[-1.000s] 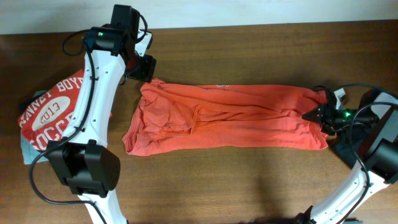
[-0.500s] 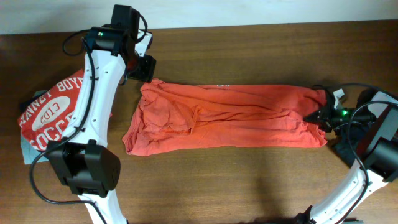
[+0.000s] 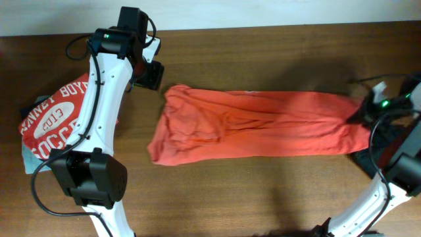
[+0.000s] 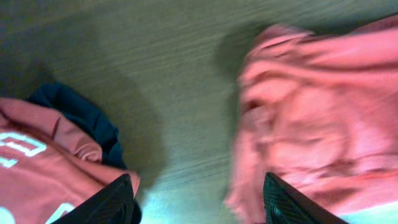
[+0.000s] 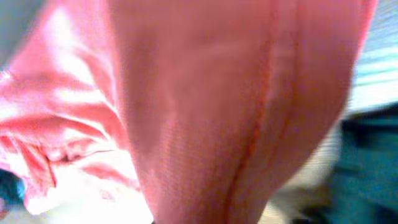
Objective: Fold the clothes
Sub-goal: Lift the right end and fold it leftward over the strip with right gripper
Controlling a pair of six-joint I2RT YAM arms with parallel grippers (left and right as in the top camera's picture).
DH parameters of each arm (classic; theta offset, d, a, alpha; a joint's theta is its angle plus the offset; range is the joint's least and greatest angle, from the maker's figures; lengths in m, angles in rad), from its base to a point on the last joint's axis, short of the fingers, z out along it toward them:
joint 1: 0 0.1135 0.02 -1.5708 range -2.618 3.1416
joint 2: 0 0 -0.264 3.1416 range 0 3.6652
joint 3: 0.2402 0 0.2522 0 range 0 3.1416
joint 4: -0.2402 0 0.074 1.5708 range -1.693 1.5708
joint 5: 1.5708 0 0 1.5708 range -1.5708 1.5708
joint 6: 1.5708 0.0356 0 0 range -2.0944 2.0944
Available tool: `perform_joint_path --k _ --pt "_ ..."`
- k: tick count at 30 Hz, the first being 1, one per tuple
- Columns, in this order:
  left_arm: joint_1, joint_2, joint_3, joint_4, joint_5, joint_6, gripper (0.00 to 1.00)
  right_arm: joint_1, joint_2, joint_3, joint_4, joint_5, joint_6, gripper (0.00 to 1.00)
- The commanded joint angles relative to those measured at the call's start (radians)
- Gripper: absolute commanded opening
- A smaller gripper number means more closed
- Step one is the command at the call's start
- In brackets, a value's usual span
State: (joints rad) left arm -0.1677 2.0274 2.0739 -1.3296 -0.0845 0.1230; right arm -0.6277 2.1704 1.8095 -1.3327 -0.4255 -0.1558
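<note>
the red t-shirt (image 3: pixel 49 131) shows white print reading "2013" and "socc".

You are at a robotics lab bench, not a home. The evidence is a bare wood-grain tabletop (image 3: pixel 263 191) against a plain pale wall (image 3: pixel 263 12). A white-and-black left arm (image 3: pixel 99 92) and right arm (image 3: pixel 385 194) reach over it. Black cables (image 3: pixel 38 187) loop exposed, and an orange-red shirt (image 3: pixel 256 125) lies between the arms.
</note>
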Motion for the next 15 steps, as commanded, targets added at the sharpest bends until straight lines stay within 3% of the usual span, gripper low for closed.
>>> perform_joint_path --k 1,7,15 --pt "-0.001 -0.01 0.016 -0.01 -0.052 0.005 0.66 0.0 -0.132 0.162 -0.031 0.102 0.068 0.04" --pt "0.006 -0.055 0.048 0.005 -0.055 -0.022 0.67 0.093 -0.2 0.337 -0.13 0.1 0.069 0.04" --pt "0.014 -0.1 0.154 0.012 -0.055 -0.021 0.73 0.46 -0.214 0.344 -0.16 0.142 0.115 0.04"
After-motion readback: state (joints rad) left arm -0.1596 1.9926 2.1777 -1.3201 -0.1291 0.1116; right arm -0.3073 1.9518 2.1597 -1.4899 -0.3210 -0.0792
